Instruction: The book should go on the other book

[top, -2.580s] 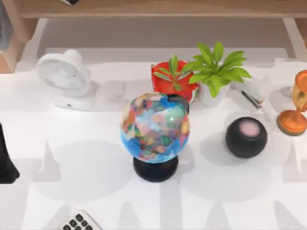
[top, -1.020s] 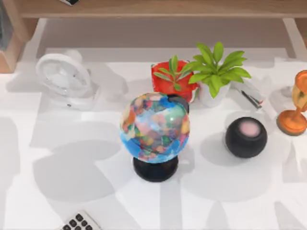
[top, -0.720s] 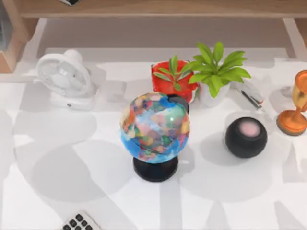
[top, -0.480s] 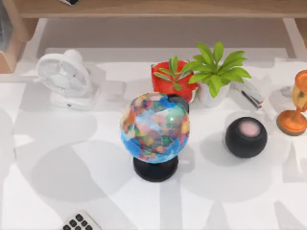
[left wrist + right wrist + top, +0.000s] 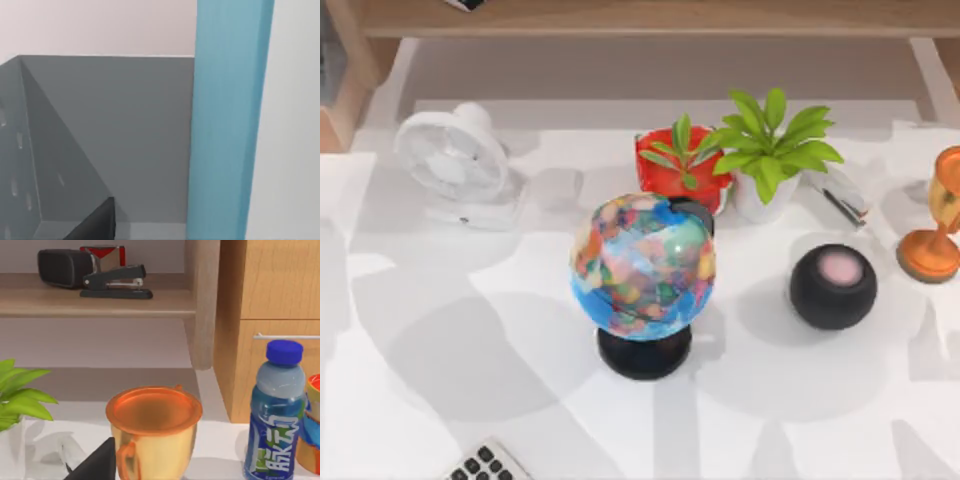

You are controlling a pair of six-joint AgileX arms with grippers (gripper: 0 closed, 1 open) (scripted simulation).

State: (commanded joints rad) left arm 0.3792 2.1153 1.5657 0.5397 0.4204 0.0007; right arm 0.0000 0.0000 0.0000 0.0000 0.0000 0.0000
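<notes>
So heads up, your left gripper [image 5: 95, 225] is basically nose-to-nose with the book [image 5: 227, 120]. All you get of the gripper is a dark wedge at the edge of the left wrist view, so I honestly can't tell if it's wide, narrow or holding anything. The book sits close ahead of that gripper, standing upright. It looks like a tall, plain light-blue slab with faint vertical streaks, and no title or markings that I can make out. It's right up against the wall of a grey bin [image 5: 110, 135], with a pale flat surface on its other side. I can't pick out a second book from here. Your right gripper [image 5: 97, 462] is the same story, just a dark tip, so its state is a can't-tell too. Right in front of it is a shiny orange cup [image 5: 152, 427], with a blue-capped bottle [image 5: 275, 410] just beside that. Farther off there's a black stapler [image 5: 115, 282] on a wooden shelf [image 5: 95, 302]. From above you've got the white table [image 5: 470, 400] with a colourful globe [image 5: 642, 265] in the middle, a white fan [image 5: 452, 160] and a black round speaker [image 5: 833, 286].
</notes>
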